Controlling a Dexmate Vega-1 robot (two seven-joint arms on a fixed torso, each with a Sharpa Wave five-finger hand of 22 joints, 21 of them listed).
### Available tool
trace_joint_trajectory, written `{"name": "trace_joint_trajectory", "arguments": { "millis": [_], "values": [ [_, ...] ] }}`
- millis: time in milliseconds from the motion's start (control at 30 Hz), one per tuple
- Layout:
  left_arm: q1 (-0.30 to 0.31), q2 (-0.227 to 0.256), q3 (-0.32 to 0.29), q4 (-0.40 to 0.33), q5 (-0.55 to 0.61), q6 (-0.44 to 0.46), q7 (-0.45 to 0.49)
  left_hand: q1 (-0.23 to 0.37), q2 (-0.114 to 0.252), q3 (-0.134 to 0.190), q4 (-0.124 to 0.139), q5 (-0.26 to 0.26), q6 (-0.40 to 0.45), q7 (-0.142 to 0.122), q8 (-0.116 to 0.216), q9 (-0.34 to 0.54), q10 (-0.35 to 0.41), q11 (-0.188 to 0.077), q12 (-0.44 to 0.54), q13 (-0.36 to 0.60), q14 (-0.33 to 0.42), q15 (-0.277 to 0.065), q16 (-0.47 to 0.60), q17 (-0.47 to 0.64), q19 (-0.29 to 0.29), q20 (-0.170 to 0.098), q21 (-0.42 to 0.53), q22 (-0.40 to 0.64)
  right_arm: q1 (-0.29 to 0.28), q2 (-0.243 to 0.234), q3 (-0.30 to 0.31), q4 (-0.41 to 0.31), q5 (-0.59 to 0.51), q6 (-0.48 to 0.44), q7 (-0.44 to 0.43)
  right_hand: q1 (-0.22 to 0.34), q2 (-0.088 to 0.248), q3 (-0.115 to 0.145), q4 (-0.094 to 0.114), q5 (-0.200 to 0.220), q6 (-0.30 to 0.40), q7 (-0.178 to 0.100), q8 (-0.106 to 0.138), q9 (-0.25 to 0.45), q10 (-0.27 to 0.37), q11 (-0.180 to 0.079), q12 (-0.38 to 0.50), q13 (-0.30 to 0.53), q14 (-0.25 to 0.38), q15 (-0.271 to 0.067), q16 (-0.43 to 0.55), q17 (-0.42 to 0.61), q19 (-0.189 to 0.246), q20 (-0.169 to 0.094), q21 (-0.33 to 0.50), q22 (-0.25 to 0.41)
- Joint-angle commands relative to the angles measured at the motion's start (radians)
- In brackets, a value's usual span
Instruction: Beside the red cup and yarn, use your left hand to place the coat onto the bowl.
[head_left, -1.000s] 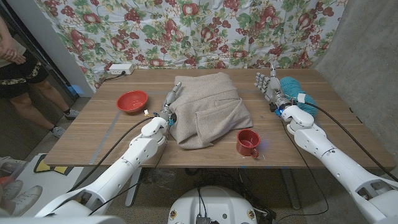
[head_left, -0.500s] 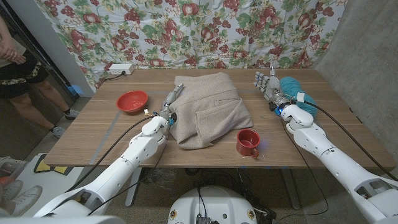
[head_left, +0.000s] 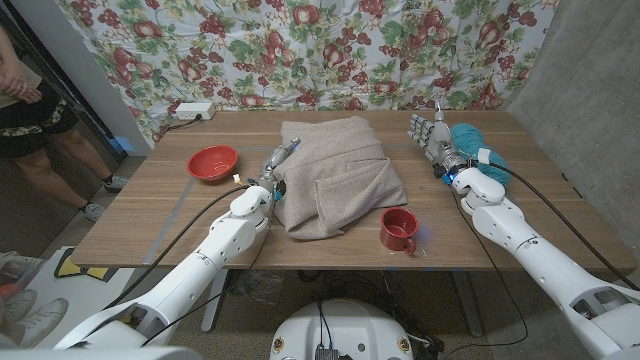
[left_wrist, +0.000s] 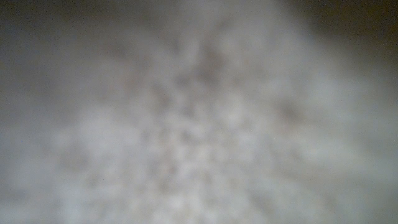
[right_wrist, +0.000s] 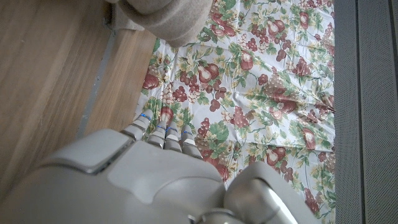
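Coat (head_left: 335, 175), folded mid-surface, is waiting as the left hand (head_left: 277, 168) is pressing its edge, fingers' grip impossible to tell. A deep, full-fabric hold should carry it to the red bowl (head_left: 213, 162).

Coat (head_left: 335, 180) beige, plain, no pattern. Bowl (head_left: 213, 162) red. Cup (head_left: 398, 230) red, same shade. Yarn (head_left: 470, 142) teal. Table (head_left: 170, 215) brown wood grain. Backdrop curtain (head_left: 330, 50) white, with red fruit and green leaves print. My arms white, my right robot hand (head_left: 431, 137) grey.
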Motion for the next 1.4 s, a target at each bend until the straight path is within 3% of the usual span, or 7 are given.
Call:
{"name": "trace_joint_trajectory", "arguments": {
  "millis": [33,400,600,900,1033,1167,1400],
  "values": [
    [-0.006,-0.003,0.007,-0.004,0.016,0.012,0.022,0.027,-0.004,0.016,0.0,-0.003,0.015,0.001,0.005,0.006,0.035,-0.013,0.013,0.008,0.045,-0.042,0.017,0.009,0.029,-0.021,0.016,0.01,-0.006,0.0,0.008,-0.002,0.011,0.021,0.016,0.005,0.007,0.0,-0.004,-0.004,0.004,0.002,0.0,0.005,0.008,0.001,-0.003,0.006,0.002,-0.003,-0.001,0.004,0.003,0.001,-0.001,0.004],
    [-0.003,-0.008,0.003,-0.014,0.012,0.02,0.037,0.069,-0.016,0.042,0.01,-0.019,0.04,-0.003,0.0,0.009,0.129,-0.041,0.062,0.034,0.186,-0.093,0.066,0.035,0.12,-0.042,0.067,0.033,-0.005,0.006,0.013,0.005,0.023,0.028,0.026,0.005,0.007,0.001,-0.004,-0.005,0.004,0.001,0.0,0.005,0.011,-0.001,-0.002,0.006,0.003,-0.004,-0.001,0.004,0.004,0.002,-0.003,0.004],
    [0.0,-0.02,0.0,-0.012,0.017,0.013,0.063,0.085,-0.027,0.057,0.011,-0.027,0.114,-0.012,0.018,0.017,0.214,-0.062,0.11,0.056,0.284,-0.13,0.104,0.052,0.183,-0.062,0.109,0.053,-0.01,0.007,0.015,-0.001,0.025,0.028,0.023,0.004,0.008,0.001,-0.004,-0.005,0.007,-0.001,0.001,0.005,0.013,0.0,-0.002,0.006,0.004,-0.004,-0.001,0.004,0.005,0.003,-0.004,0.004],
    [0.005,-0.044,-0.008,-0.012,0.023,0.003,0.115,0.132,-0.011,0.099,0.01,-0.028,0.233,-0.057,0.054,0.035,0.301,-0.095,0.164,0.082,0.382,-0.164,0.137,0.069,0.226,-0.076,0.157,0.084,-0.012,0.007,0.017,-0.005,0.031,0.028,0.026,0.002,0.01,0.002,-0.003,-0.006,0.009,-0.002,0.001,0.005,0.014,0.001,-0.002,0.006,0.005,-0.005,-0.001,0.004,0.007,0.002,-0.004,0.004],
    [0.007,-0.057,-0.011,-0.012,0.025,-0.002,0.138,0.19,0.006,0.133,0.001,-0.04,0.337,-0.094,0.1,0.06,0.357,-0.116,0.202,0.108,0.46,-0.183,0.171,0.095,0.26,-0.087,0.207,0.121,-0.01,0.007,0.017,-0.006,0.031,0.029,0.028,0.002,0.01,0.002,-0.002,-0.006,0.01,-0.002,0.001,0.005,0.015,0.001,-0.001,0.006,0.005,-0.006,-0.001,0.004,0.008,0.003,-0.005,0.004],
    [0.007,-0.065,-0.013,-0.013,0.024,-0.001,0.151,0.284,0.009,0.079,0.002,-0.09,0.429,-0.113,0.173,0.124,0.411,-0.117,0.252,0.17,0.492,-0.186,0.288,0.231,0.274,-0.096,0.298,0.209,-0.01,0.006,0.019,-0.009,0.034,0.028,0.03,0.001,0.011,0.003,-0.002,-0.006,0.01,-0.002,0.001,0.005,0.015,0.002,-0.002,0.006,0.005,-0.005,-0.001,0.004,0.009,0.001,-0.005,0.004],
    [0.006,-0.076,-0.013,-0.012,0.022,0.001,0.165,0.37,0.025,0.019,0.01,-0.11,0.473,-0.123,0.263,0.232,0.458,-0.116,0.327,0.275,0.504,-0.19,0.403,0.387,0.261,-0.113,0.429,0.342,-0.019,0.001,0.026,-0.019,0.041,0.03,0.031,0.0,0.012,0.003,-0.001,-0.007,0.011,0.0,0.001,0.005,0.015,0.002,-0.002,0.006,0.006,-0.005,-0.001,0.004,0.01,0.001,-0.006,0.004]
  ]
}}
